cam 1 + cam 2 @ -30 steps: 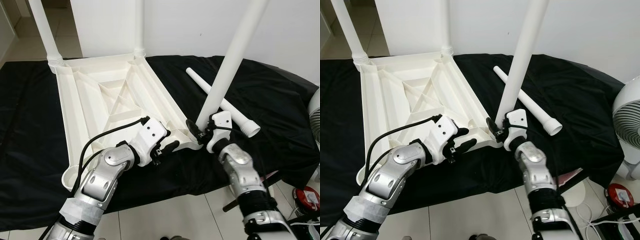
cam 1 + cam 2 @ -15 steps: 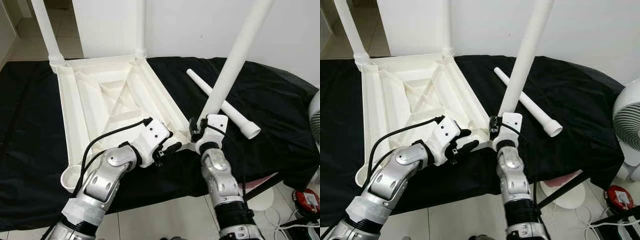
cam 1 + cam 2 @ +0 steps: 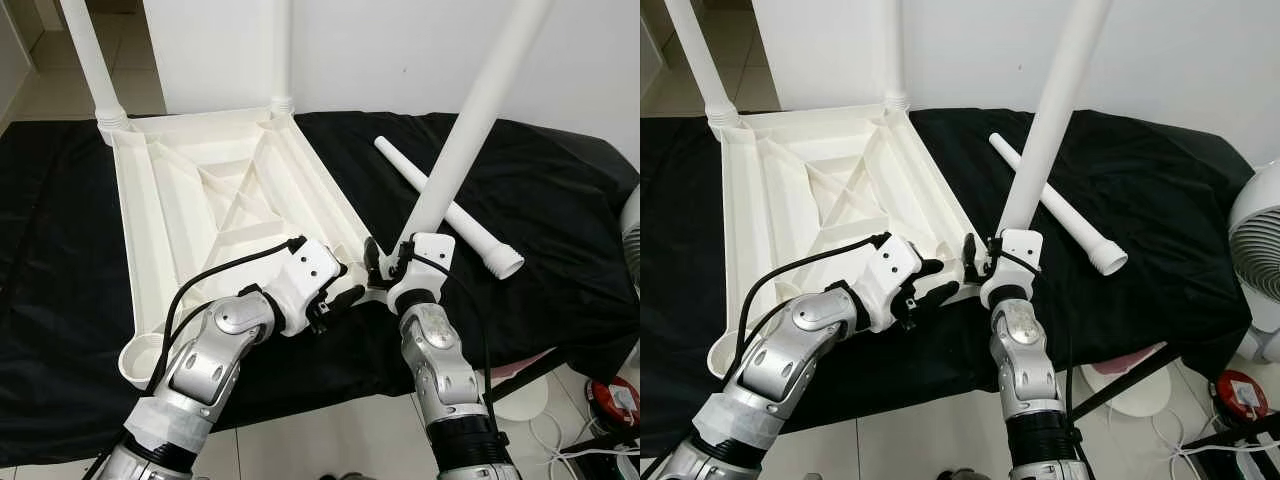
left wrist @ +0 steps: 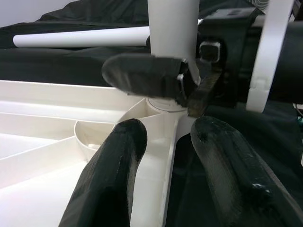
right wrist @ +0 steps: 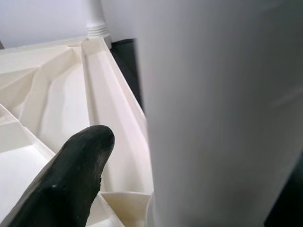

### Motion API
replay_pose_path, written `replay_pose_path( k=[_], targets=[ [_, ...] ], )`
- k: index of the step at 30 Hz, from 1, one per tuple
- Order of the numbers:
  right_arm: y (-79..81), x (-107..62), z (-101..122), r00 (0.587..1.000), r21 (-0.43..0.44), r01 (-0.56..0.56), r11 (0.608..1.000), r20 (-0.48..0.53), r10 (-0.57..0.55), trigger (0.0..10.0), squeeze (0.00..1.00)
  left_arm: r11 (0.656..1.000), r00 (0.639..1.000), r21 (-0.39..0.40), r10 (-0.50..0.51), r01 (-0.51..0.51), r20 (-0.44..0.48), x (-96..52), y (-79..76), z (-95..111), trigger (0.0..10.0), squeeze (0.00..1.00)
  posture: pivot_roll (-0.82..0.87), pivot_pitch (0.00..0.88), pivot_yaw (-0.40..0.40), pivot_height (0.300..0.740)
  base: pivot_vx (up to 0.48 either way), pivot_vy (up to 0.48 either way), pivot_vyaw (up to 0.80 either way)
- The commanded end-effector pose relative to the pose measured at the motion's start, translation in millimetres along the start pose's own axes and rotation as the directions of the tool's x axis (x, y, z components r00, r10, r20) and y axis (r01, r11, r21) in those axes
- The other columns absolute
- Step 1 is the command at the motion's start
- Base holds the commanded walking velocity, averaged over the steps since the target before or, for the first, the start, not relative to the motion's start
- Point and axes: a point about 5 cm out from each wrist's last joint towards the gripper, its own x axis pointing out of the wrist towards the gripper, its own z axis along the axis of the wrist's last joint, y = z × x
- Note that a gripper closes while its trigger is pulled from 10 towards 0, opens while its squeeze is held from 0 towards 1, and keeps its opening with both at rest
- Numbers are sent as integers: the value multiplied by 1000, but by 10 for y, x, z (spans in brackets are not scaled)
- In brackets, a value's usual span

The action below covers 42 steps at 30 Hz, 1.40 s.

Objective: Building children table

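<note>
A white plastic table top [image 3: 150,200] lies upside down on a black cloth. Two white legs [image 3: 90,60] [image 3: 281,50] stand in its far corners. My right gripper [image 3: 385,268] is open around the foot of a third leg [image 3: 465,130]. That foot rests at the near right corner socket, and the leg leans up to the right. In the left wrist view a right finger [image 4: 142,78] lies across this leg's base. My left gripper [image 3: 345,283] is open at the table top's near rim [image 4: 158,189], just left of that corner. A fourth leg [image 3: 460,222] lies loose on the cloth.
The black cloth [image 3: 560,200] covers a low surface whose front edge drops to a tiled floor [image 3: 330,440]. A white fan [image 3: 1260,260] stands at the right. A red object [image 3: 612,395] and cables lie on the floor. The near left corner socket [image 3: 140,358] holds nothing.
My right forearm has swung left and now rises from below the corner. The gripper shifted slightly left while the leg's foot stayed at the corner. The left gripper stays at the rim.
</note>
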Motion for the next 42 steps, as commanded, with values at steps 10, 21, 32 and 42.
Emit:
replay_pose_path(
  k=[10, 21, 32, 42],
  targets=[
    [-296, -37, 9, 989, -102, -149, 983, -36, 146, 10000, 0, 999, 999, 19, 33, -32, -20, 1, -20, -32, 10000, 0, 79, 10, -90, 740, 0, 0, 0],
    [-377, -11, -32, 902, -183, -431, 884, -116, 416, 10000, 0, 999, 999, 23, 29, -29, -26, -4, -14, -32, 10000, 0, 84, 6, -80, 740, 0, 0, 0],
    [-508, 165, -42, 850, -298, -526, 797, -193, 489, 3922, 0, 999, 999, 38, 17, -16, -31, 41, -36, -18, 10000, 0, 93, 1, -73, 740, 0, 0, 0],
    [-723, 120, -159, 875, -302, -476, 826, -251, 413, 0, 0, 999, 999, 43, 4, -2, -45, 49, -35, -32, 10000, 0, 77, 20, -73, 740, 0, 0, 0]
  ],
)
